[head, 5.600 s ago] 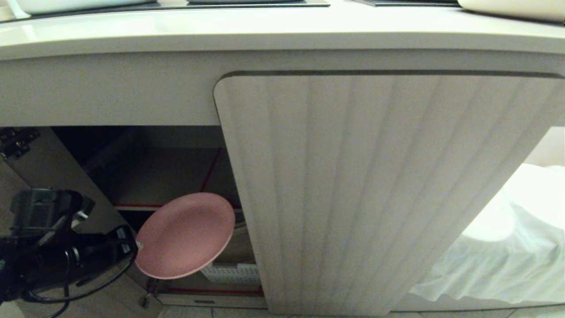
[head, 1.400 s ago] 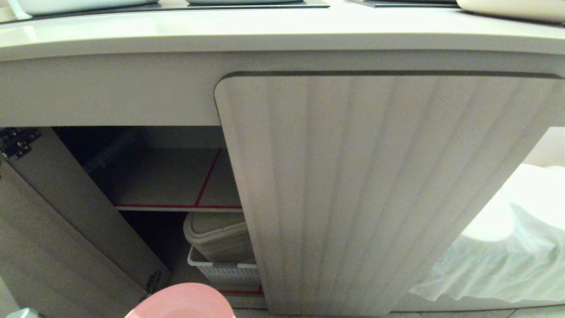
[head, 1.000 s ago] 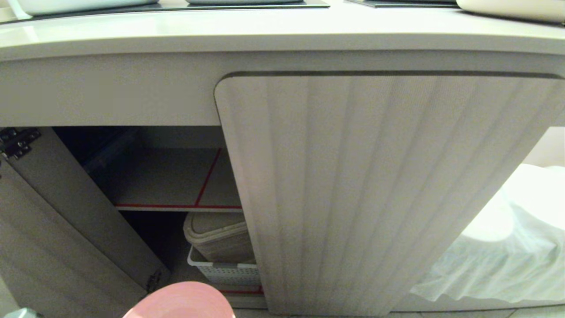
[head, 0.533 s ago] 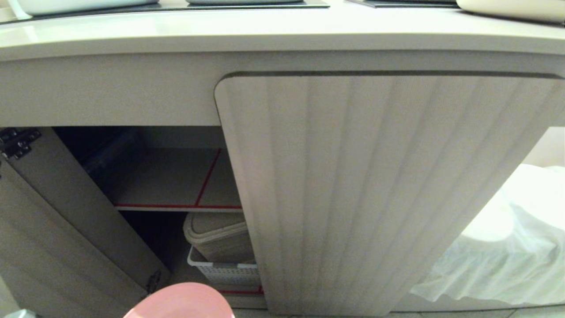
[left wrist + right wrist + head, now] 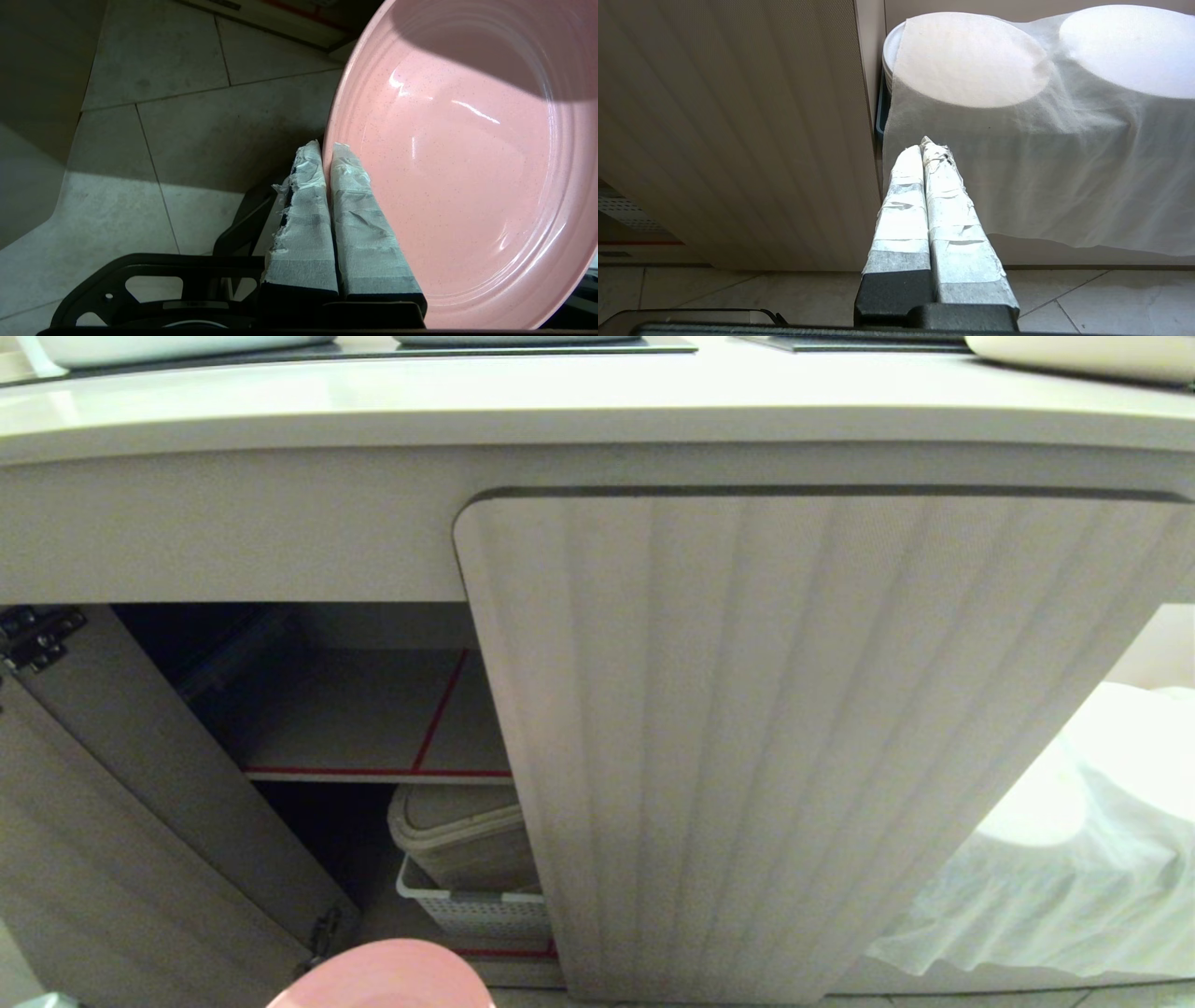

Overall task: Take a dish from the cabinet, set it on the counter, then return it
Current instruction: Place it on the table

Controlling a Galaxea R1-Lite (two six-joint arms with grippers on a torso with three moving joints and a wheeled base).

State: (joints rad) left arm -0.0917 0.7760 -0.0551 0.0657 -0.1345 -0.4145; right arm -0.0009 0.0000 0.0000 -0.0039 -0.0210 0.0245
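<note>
While the cream bench (image 5: 373, 392) ran overhead, the left gripper (image 5: 327, 154) hung low over grey floor tiles (image 5: 196, 130) — jaws clenched on the pink dish's (image 5: 467, 163) rim, before the open cabinet (image 5: 364, 709). The right gripper (image 5: 927, 149) sat pressed shut beside a white cloth (image 5: 1017, 163).

pink dish (image 5: 467, 154) smooth glossy plastic; cabinet door (image 5: 794, 728) matt, fluted; cloth (image 5: 1041, 154) thin white gauze

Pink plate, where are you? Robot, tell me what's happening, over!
Left gripper shut on pink plate rim, low over the floor outside the cabinet. Right gripper shut, empty, parked. Counter not reached yet; nothing blocking.
</note>
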